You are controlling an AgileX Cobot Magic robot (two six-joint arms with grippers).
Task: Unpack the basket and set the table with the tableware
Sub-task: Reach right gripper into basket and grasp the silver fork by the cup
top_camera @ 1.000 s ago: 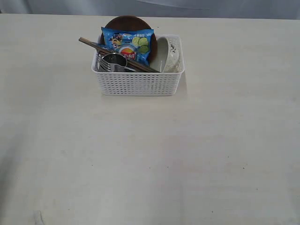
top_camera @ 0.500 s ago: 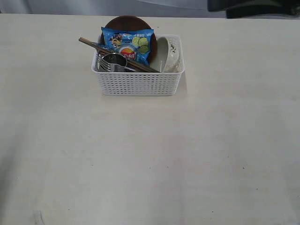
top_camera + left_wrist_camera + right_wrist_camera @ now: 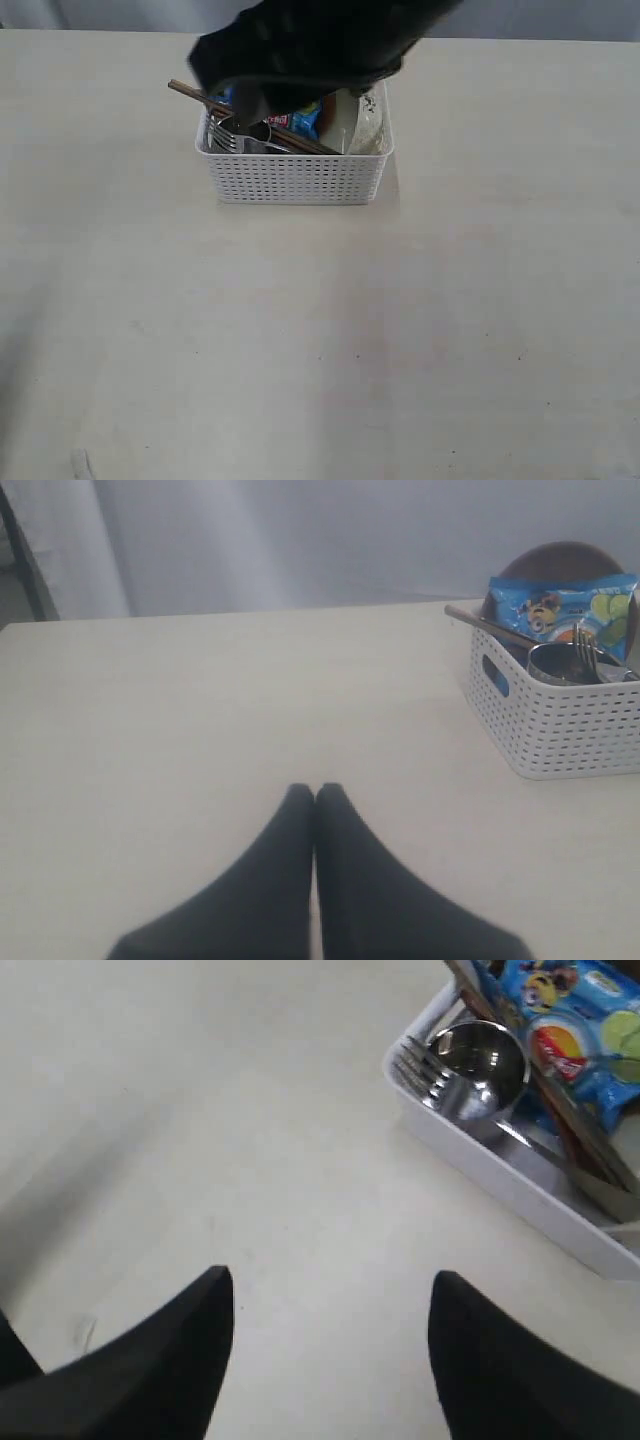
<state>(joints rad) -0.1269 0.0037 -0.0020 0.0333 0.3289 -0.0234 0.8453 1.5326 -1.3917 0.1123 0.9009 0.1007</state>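
Toward the far side of the pale desk [image 3: 320, 330] stands the white lattice basket [image 3: 295, 172], upright and packed. In the exterior view a dark, blurred right arm [image 3: 300, 45] reaches across above the basket's far half and hides what lies behind it. In front of the arm, the brown chopsticks [image 3: 190, 93] stick out over the basket's left rim. The steel cup [image 3: 246, 130] and the fork [image 3: 222, 140] sit in the left corner, the fork's tines pointing up. The off-white bowl [image 3: 356, 122] stands on edge against the right wall, and a strip of the blue chip bag [image 3: 302, 118] shows between cup and bowl.

The left wrist view shows the left end effector [image 3: 315, 792] with its two dark fingers pressed together, pinching nothing. It is well above bare desk and well apart from the basket. In this view the round reddish-brown plate [image 3: 560, 560] stands on edge at the back of the basket, behind the chip bag.

The right wrist view shows the right end effector [image 3: 330, 1276] with its fingers spread wide and nothing between them but bare desk. The basket's corner with the cup and fork lies near, beyond the fingertips, and the chopsticks run slantwise over the chip bag. No tableware lies out on the desk
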